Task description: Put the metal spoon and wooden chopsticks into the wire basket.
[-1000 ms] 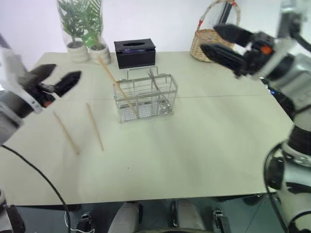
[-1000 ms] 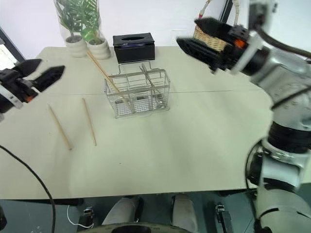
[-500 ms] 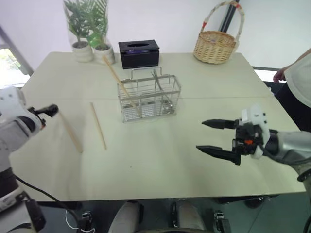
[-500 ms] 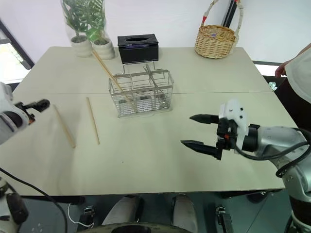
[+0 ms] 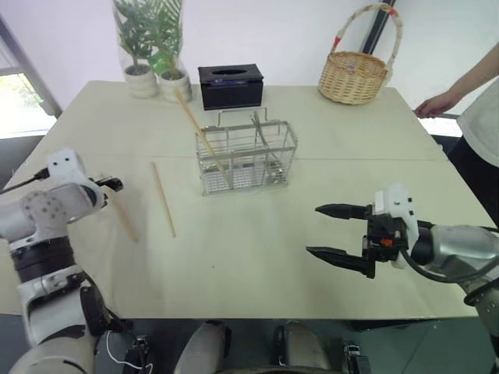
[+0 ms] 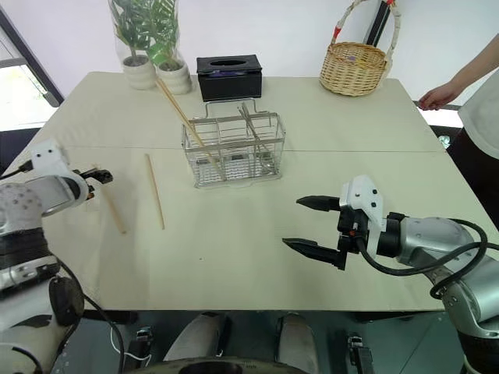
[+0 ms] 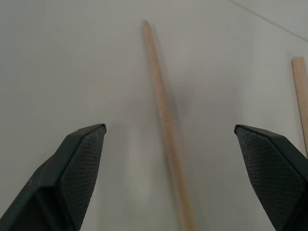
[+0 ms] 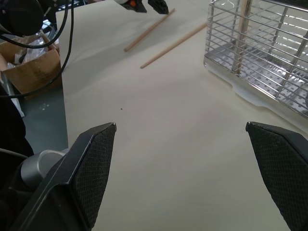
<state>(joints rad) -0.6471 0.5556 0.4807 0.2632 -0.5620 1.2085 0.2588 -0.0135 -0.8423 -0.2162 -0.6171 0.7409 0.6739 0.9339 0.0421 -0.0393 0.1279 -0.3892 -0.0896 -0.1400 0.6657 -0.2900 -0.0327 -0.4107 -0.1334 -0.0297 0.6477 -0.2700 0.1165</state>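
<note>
Left wrist view: wide-open, empty left pincer (image 7: 169, 159) straddles a chopstick (image 7: 166, 120) near the table (image 5: 257, 257) edge.

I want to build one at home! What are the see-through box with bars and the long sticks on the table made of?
The wire basket looks like metal: thin, shiny silver rods in a grid, probably steel or chrome-plated. The wooden chopsticks look like bare wood: pale tan, matte, no shine. Whether they are wood or bamboo, the look leaves open.
</note>
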